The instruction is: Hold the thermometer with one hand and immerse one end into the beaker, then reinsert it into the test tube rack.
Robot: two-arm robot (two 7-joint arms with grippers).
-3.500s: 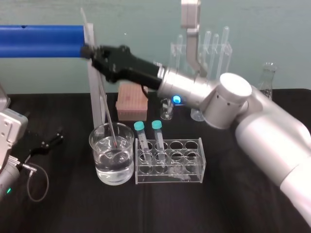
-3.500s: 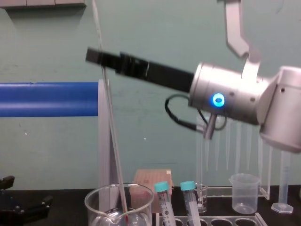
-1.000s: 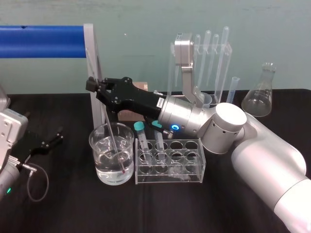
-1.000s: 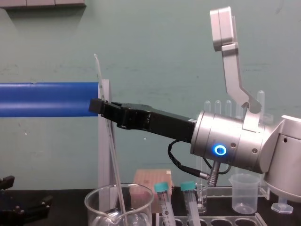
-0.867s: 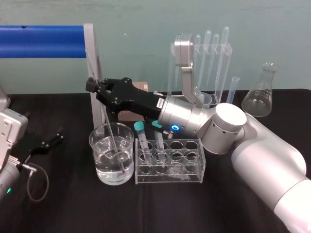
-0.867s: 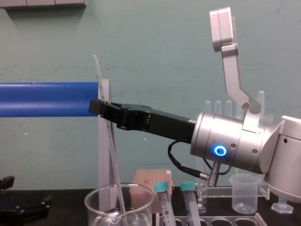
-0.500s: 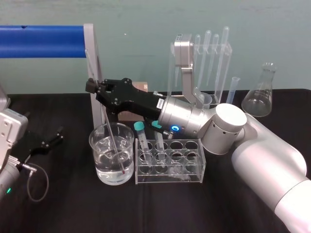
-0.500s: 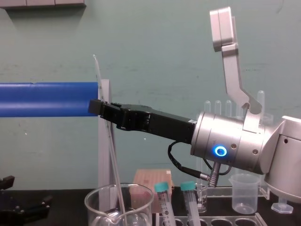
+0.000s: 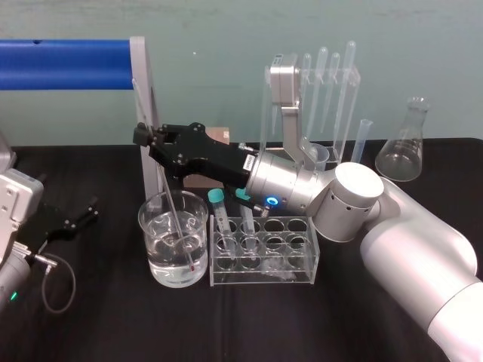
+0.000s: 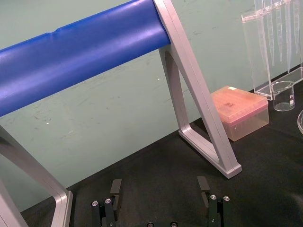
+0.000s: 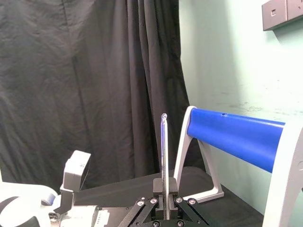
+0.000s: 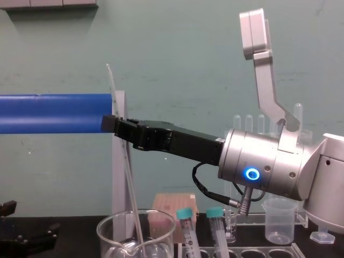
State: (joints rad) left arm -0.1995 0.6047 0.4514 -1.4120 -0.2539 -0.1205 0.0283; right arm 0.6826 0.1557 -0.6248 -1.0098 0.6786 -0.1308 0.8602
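Right hand (image 9: 151, 137) pinches the thermometer (image 12: 129, 183) by its upper shaft above the beaker (image 9: 153, 245), lower tip immersed; the thin glass rod is judged light, slippery and brittle, best held there gently; left hand (image 10: 158, 184) rests spread left of the beaker.

One thermometer (image 12: 130, 185), one beaker (image 9: 149, 235), one rack (image 9: 264, 274), two tubes (image 9: 219, 215) (image 9: 245, 207) (teal-capped).

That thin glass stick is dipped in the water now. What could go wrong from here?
The right claw holds the thermometer tilted, its tip near the beaker wall: pushing down could snap it. Moving to the test tube rack, it could knock the capped tubes. Left claw is parked.
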